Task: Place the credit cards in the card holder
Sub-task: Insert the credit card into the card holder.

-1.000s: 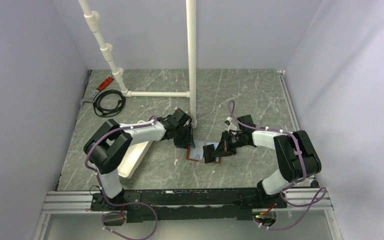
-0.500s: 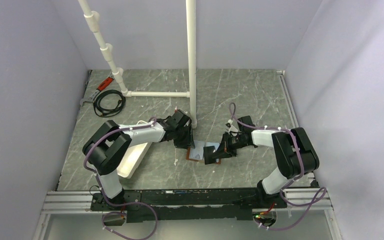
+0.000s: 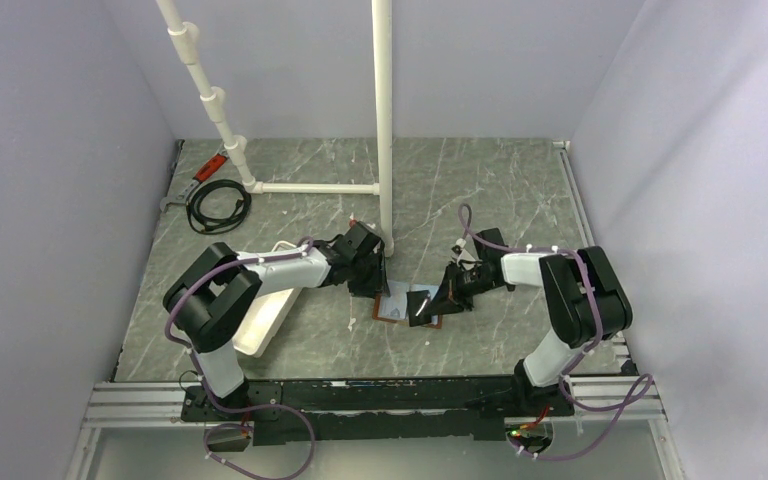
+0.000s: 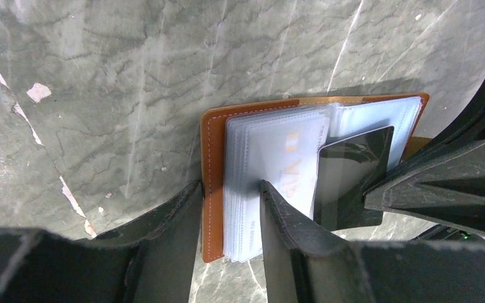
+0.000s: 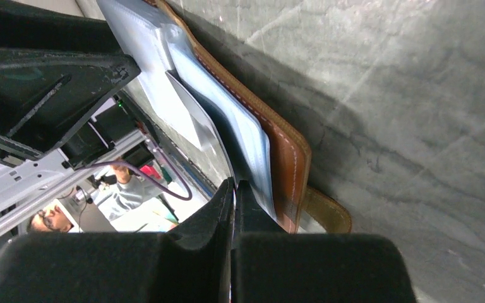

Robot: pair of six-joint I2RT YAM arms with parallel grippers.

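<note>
The card holder [image 4: 213, 183] is a brown leather wallet lying open on the table, with a stack of clear plastic sleeves [image 4: 271, 158] inside; it also shows in the top view [image 3: 396, 308]. My left gripper [image 4: 230, 189] is shut on its near edge, one finger outside the brown cover and one on the sleeves. My right gripper [image 5: 234, 184] is shut on a thin black, glossy credit card [image 5: 197, 123]. That card [image 4: 352, 170] lies tilted over the sleeves, its far end among them. The holder's cover [image 5: 285, 146] lies just right of my right jaws. No light blue card shows.
A long white tray [image 3: 265, 322] lies left of the holder under my left arm. A white upright pipe [image 3: 384, 120] stands just behind the holder. A black cable coil [image 3: 218, 205] and a red tool [image 3: 210, 165] lie at the back left.
My right gripper has turned slightly with the card in it. My left gripper has stayed on the holder's edge.
</note>
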